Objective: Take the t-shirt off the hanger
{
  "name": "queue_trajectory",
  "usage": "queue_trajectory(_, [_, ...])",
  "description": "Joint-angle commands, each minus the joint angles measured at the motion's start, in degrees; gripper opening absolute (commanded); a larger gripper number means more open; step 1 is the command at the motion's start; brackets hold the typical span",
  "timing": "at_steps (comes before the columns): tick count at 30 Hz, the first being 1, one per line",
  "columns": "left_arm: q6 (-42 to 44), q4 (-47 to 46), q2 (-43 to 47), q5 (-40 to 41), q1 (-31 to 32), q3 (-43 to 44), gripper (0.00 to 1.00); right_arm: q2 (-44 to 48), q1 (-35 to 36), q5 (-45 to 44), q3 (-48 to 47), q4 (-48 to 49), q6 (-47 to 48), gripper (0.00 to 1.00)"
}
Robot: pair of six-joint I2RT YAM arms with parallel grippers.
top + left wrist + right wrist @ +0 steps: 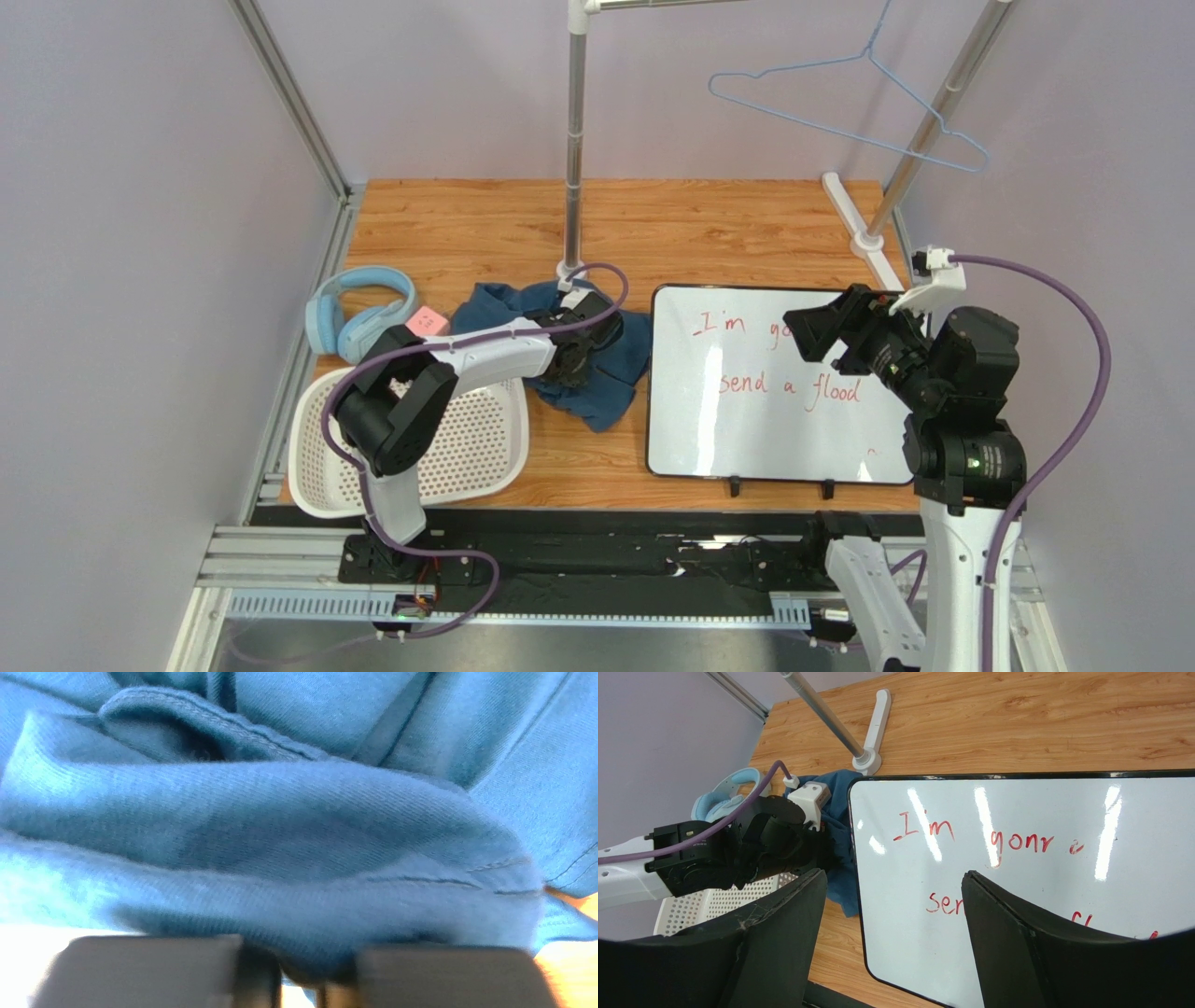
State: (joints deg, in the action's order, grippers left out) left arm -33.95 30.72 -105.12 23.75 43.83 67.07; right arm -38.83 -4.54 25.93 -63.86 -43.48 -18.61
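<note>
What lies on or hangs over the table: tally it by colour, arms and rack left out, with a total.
Blue: 3 (t-shirt, hanger, headphones)
White: 2 (basket, whiteboard)
Pink: 1 (small piece beside the headphones)
Total: 6

Left gripper (298, 983): black fingers (154, 973) blurred, clipped by the bottom edge, nearly shut on the dark teal-blue cloth t-shirt (295, 826). Overhead, the thin light-blue wire hanger (807, 66) loses its hook off the top.
</note>
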Motion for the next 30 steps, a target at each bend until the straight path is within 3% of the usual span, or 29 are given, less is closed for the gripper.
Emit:
queue_trajectory(1, [0.82, 1.62, 2.72, 3.15, -0.15, 3.94, 0.04, 0.95, 1.37, -1.76, -0.22, 1.83, 1.47, 0.77])
queue_trajectory(2, [1.26, 3.19, 3.77, 3.41, -0.15, 4.73, 0.0, 0.95, 1.63, -2.02, -0.22, 1.82, 1.65, 0.77])
queue_trajectory(9, [7.05, 13.66, 17.81, 5.96, -0.41, 17.81, 0.0, 1.21, 3.48, -3.96, -0.57, 1.21, 2.79, 0.77])
queue_trajectory(13, [8.2, 18.22, 25.48, 2.03, -2.78, 22.49, 0.0, 1.65, 4.18, -4.31, -0.57, 1.03, 2.97, 0.77])
queue_trajectory(23, [4.08, 26.75, 49.28, -1.6, -5.78, 20.92, 0.0, 2.35, 6.2, -5.02, -0.92, 0.94, 3.49, 0.78])
queue_trajectory(30, [2.23, 35.01, 63.1, 5.06, -5.86, 21.17, 0.0, 3.06, 7.08, -4.4, 0.57, 2.26, 3.14, 0.78])
